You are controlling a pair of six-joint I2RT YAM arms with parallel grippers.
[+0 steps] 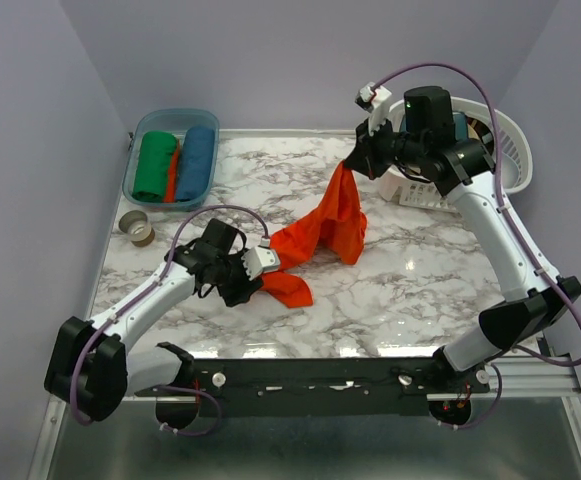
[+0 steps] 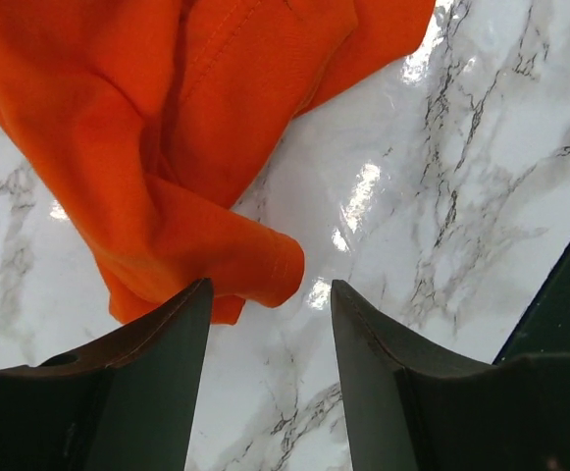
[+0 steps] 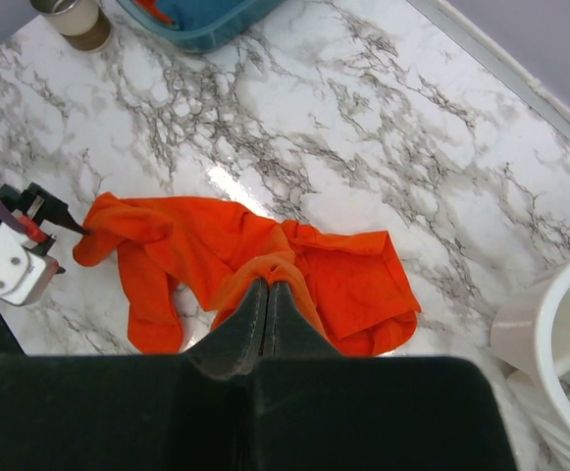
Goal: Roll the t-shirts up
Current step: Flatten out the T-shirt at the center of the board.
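Hanging from the right pincer [image 1: 356,160], the bright orange-red plain fabric t-shirt [image 1: 325,225] runs as a crumpled, twisted band from that raised grip down to the white, grey-veined marble tabletop [image 1: 420,270]. The right pincer's fingers are pressed together on a bunched ridge of the cloth, which the right wrist view shows as a small peak of fabric at their tips. Below it the shirt spreads in loose folds with no print, a stitched seam showing. Its lower end lies on the tabletop beside the left pincer [image 1: 255,282]. The left pincer stands partly open and grips nothing. A folded corner of the shirt lies just ahead of one of its fingers; whether they touch I cannot tell. At the far left, a teal translucent plastic bin [image 1: 128,178] holds a green rolled t-shirt [image 1: 155,165] and a blue rolled t-shirt [image 1: 197,162], with orange-red cloth between them.
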